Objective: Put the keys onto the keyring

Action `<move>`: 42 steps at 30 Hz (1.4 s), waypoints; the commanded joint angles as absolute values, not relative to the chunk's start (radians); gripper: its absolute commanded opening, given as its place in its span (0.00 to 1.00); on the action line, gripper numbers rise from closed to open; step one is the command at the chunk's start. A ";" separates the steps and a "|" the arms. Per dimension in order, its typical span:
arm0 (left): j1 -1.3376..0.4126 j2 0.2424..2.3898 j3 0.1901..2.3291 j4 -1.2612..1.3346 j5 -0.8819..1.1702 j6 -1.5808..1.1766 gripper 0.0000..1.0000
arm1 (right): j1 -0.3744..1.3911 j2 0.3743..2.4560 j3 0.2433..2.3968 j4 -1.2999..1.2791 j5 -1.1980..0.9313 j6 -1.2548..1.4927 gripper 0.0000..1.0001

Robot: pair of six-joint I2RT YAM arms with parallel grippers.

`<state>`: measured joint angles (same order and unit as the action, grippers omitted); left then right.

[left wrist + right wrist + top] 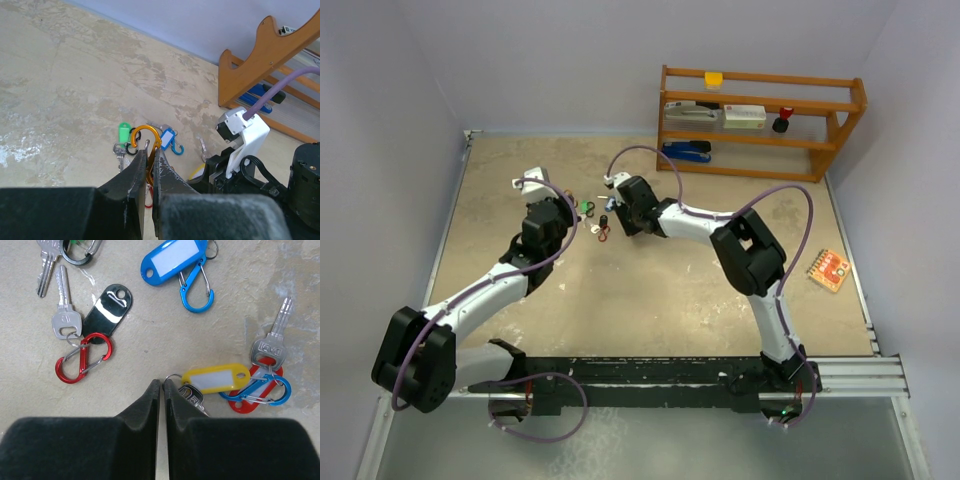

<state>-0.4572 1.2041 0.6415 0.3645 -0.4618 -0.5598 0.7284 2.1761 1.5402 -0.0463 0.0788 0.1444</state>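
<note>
Keys (66, 320), silver with coloured tags (215, 377), are lying scattered on the bench (225, 310), legible only from the right wrist, right claw (161, 385) sitting closed. Left wrist alone is showing left claw (151, 150) clamping orange keyring (145, 134).

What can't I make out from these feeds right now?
Left wrist: lower half of the orange carabiner, hidden inside the shut left gripper.
Right wrist: key under the yellow tag, partly covered by the right gripper; any grip on it is unclear.
Top: keys too small to separate.
</note>
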 commanded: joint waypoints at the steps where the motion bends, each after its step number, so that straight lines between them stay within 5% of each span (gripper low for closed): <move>1: -0.446 1.204 0.635 0.408 -0.447 -0.575 0.00 | 0.736 2.094 1.507 -0.041 0.076 0.162 0.09; 16: -0.447 1.216 0.638 0.414 -0.423 -0.580 0.00 | 0.736 1.925 1.405 -0.011 0.094 0.183 0.00; 22: -0.447 1.214 0.638 0.414 -0.419 -0.585 0.00 | 0.734 1.963 1.458 -0.117 0.126 0.211 0.48; 42: -0.446 1.202 0.636 0.410 -0.423 -0.581 0.00 | 0.698 2.114 1.617 -0.239 0.207 0.438 0.54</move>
